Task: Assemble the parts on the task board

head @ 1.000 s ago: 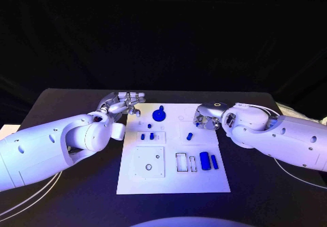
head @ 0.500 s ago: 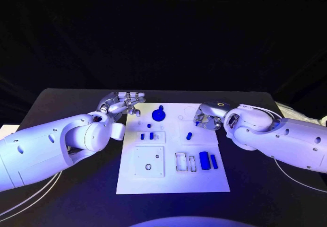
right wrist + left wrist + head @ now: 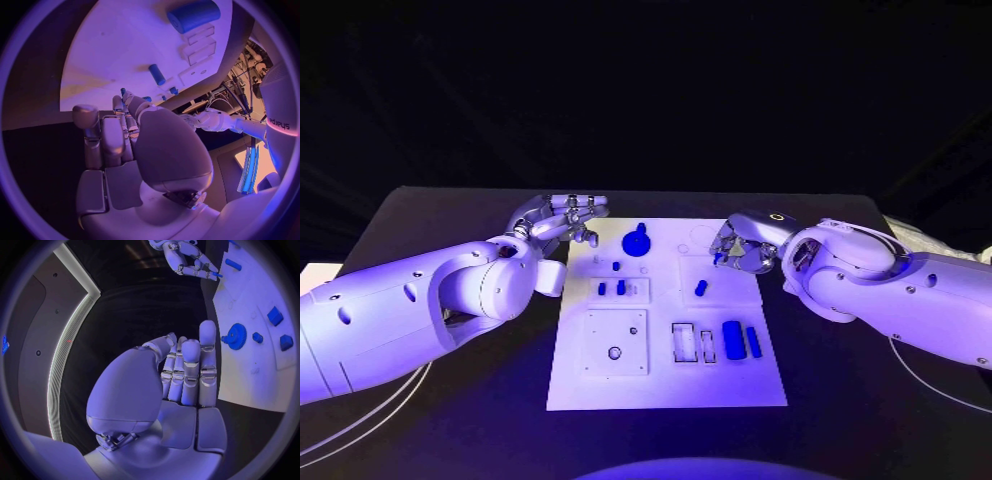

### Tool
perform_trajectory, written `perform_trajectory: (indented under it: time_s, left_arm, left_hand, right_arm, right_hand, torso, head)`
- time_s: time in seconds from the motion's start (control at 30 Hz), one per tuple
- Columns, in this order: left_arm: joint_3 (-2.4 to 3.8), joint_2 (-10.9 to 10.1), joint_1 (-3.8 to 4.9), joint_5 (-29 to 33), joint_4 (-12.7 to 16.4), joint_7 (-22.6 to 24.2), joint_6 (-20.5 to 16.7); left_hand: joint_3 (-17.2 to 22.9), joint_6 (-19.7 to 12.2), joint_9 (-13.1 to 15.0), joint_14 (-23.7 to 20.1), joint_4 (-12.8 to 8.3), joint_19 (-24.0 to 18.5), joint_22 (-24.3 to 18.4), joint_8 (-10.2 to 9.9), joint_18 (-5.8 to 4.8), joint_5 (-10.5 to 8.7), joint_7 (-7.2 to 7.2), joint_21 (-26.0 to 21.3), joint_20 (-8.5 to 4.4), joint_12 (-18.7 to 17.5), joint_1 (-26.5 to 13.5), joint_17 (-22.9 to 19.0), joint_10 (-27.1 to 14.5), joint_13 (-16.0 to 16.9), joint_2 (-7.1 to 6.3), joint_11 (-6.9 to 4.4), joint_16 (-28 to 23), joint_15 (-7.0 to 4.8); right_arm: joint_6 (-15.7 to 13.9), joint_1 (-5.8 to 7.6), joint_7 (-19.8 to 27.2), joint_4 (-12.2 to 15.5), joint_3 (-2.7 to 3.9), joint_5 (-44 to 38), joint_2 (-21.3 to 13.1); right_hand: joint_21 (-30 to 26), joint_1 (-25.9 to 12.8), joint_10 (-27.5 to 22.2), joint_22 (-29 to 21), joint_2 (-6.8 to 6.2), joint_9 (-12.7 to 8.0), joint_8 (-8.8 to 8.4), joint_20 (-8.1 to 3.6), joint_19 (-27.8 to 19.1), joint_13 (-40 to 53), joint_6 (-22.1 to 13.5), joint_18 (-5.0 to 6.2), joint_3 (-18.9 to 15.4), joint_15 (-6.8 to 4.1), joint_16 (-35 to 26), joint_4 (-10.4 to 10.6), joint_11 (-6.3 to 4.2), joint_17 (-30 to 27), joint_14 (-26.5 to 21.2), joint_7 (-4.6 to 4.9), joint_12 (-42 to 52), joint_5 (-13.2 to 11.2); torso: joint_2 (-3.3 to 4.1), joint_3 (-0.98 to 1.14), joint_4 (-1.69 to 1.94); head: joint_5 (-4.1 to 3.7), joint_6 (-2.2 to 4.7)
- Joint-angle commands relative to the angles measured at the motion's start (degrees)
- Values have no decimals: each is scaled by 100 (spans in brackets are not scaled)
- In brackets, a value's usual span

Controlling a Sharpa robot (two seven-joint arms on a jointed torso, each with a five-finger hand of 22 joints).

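The task board [image 3: 661,370] lies mid-table [image 3: 444,430], the left hand [image 3: 563,218] and right hand [image 3: 740,243] flanking its far end

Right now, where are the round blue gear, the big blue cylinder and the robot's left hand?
Blue gear [image 3: 636,243]: head view, on the middle of its disc.
Big blue cylinder [image 3: 733,339]: head view, on the middle of its side.
Left hand [image 3: 568,217]: head view, on the curled silver fingers.
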Motion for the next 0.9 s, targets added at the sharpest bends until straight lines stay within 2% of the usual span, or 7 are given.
perform_trajectory:
  time_s: [0.03, 0.2, 0.43, 0.57, 0.67, 0.73, 0.9]
  left_arm:
    - [4, 4, 1, 22, 20, 25, 53]
    - [4, 9, 1, 22, 30, 32, 56]
    - [4, 11, -2, 22, 54, 36, 71]
    - [4, 11, -2, 22, 68, 42, 75]
    - [4, 12, -2, 22, 79, 46, 77]
    - [4, 13, -2, 22, 89, 47, 78]
    - [4, 14, -2, 22, 112, 48, 81]
  left_hand:
    - [-8, -46, -1, -32, -44, -26, -11, 38, 104, -13, 7, -32, 22, 32, -31, -8, -43, 6, 30, 1, -19, 6]
    - [-8, -47, -1, -33, -45, -26, -11, 39, 105, -13, 8, -32, 22, 32, -31, -9, -45, 6, 29, 2, -19, 6]
    - [-4, -54, -1, -35, -56, -24, -14, 42, 105, -12, 10, -35, 22, 39, -22, -17, -55, 6, 35, 3, -20, 6]
    - [-4, -54, -1, -35, -56, -24, -14, 42, 105, -12, 10, -35, 22, 39, -22, -17, -55, 6, 35, 3, -20, 6]
    - [-4, -54, -1, -35, -56, -24, -14, 42, 105, -12, 10, -35, 22, 39, -22, -17, -55, 6, 35, 3, -20, 6]
    - [-4, -54, -1, -35, -56, -24, -14, 42, 105, -12, 10, -35, 22, 39, -22, -17, -55, 6, 35, 3, -20, 6]
    - [0, -56, 0, -36, -64, -23, -16, 46, 105, -11, 11, -38, 22, 46, -16, -16, -59, 7, 42, 4, -18, 6]
  right_arm:
    - [-124, 5, 28, 208, 3, 156, -4]
    - [-190, -1, 98, 511, 5, 190, 74]
    - [-207, -57, 204, 779, 6, 191, 304]
    - [-180, -134, 248, 810, 5, 158, 445]
    - [-143, -232, 280, 791, 5, 99, 559]
    - [-113, -308, 298, 760, 4, 62, 628]
    - [-47, -463, 348, 643, -2, -4, 806]
  right_hand:
    - [42, -51, 1, 20, 9, 3, 16, 1, 59, -4, 39, -7, 38, -31, 50, 7, 17, 18, 178, 4, -41, -44]
    - [51, -54, 0, 36, 9, 3, 15, 0, 67, -5, 38, -9, 44, -30, 63, 5, 16, 36, 181, 4, -43, -45]
    - [61, -53, -5, 50, 14, 2, 11, -5, 75, -5, 31, -10, 67, -30, 76, -5, 16, 49, 186, 6, -49, -40]
    - [65, -53, -8, 54, 14, 1, 10, -6, 77, -5, 28, -11, 75, -30, 82, -10, 17, 56, 187, 8, -51, -39]
    - [69, -54, -14, 60, 15, 0, 6, -8, 80, -6, 21, -12, 89, -29, 89, -18, 20, 63, 190, 12, -56, -36]
    - [69, -54, -14, 60, 15, 0, 6, -8, 80, -6, 21, -12, 89, -29, 89, -18, 20, 63, 190, 12, -56, -36]
    - [71, -55, -18, 62, 15, -1, 4, -9, 80, -6, 16, -12, 99, -29, 94, -24, 22, 69, 192, 15, -60, -34]
  torso:
    - [-1, 0, 1]
    - [2, 1, 10]
    - [4, -10, 5]
    - [1, -24, 11]
    - [1, -19, 8]
    - [1, -14, 6]
    - [8, -7, -13]
  head:
    - [24, 9]
    - [62, 7]
    - [272, 8]
    - [364, -41]
    - [409, -50]
    - [494, -76]
    - [619, -115]
